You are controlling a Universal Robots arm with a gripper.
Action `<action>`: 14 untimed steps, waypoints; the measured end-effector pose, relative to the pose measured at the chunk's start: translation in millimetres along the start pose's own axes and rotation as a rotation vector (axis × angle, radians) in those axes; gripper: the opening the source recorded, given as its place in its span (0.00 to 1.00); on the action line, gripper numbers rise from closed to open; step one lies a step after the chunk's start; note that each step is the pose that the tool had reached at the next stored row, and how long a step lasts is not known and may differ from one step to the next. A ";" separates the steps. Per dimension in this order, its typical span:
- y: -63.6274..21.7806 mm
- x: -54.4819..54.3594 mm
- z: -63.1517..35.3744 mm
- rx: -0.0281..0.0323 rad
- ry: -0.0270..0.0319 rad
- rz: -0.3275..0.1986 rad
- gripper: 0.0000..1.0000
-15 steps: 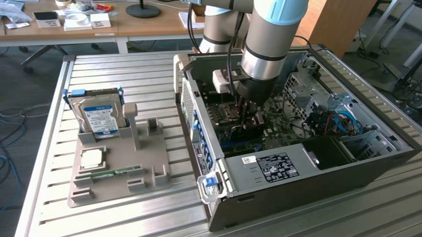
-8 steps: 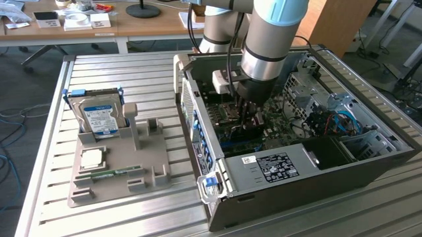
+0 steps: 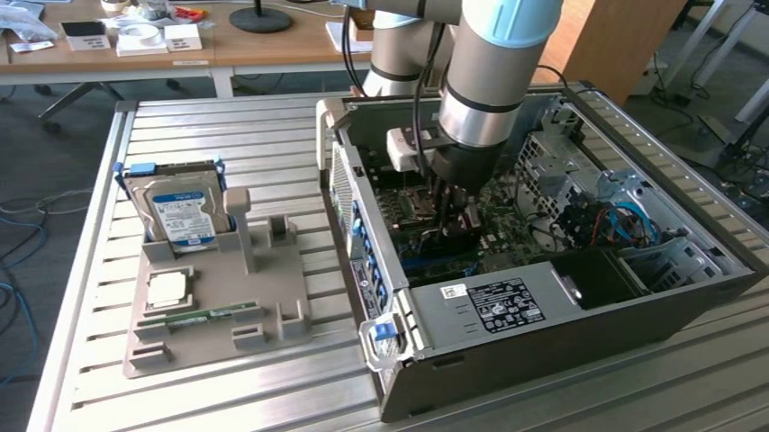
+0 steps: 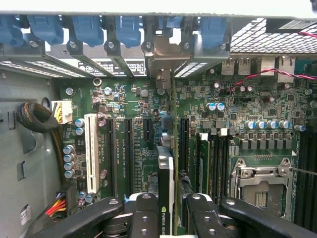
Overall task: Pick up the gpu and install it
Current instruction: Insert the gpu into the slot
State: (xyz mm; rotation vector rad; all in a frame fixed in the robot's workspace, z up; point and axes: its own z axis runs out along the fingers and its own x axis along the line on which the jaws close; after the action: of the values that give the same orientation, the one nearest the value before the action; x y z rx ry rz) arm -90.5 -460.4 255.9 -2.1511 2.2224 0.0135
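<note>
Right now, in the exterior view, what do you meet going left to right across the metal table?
Hard drive standing in the grey holder → grey holder's upright post → open computer case, with the claw down inside it.

In the exterior view the arm [image 3: 481, 81] is hiding most of the gpu [image 3: 463, 220] inside the case [image 3: 541, 351]. In the wrist view the picture's edge is cutting off the fingers [image 4: 143, 218], and the gpu [image 4: 166, 193] is showing edge-on.
</note>
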 end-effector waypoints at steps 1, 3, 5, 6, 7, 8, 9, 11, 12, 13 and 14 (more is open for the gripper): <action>0.2 0.0 0.0 0.0003 -0.0001 0.000 0.26; 0.7 0.0 0.0 0.0012 -0.0002 0.000 0.26; 1.1 0.1 -0.1 0.0018 -0.0001 0.000 0.26; 1.3 0.1 0.0 0.0021 -0.0002 0.000 0.26; 1.4 0.1 -0.1 0.0023 -0.0001 0.000 0.26; 1.6 0.1 -0.1 0.0025 -0.0001 0.000 0.26; 1.7 0.1 -0.1 0.0028 -0.0002 0.000 0.26; 2.0 0.1 -0.1 0.0034 -0.0002 0.000 0.26; 2.1 0.1 -0.1 0.0036 -0.0002 0.000 0.26; 2.2 0.1 -0.1 0.0037 -0.0003 0.000 0.26; 2.3 0.4 -0.1 0.0038 -0.0003 0.000 0.26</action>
State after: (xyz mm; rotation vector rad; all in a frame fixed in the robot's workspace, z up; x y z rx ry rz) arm -92.8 -460.7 255.9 -2.1493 2.2201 0.0096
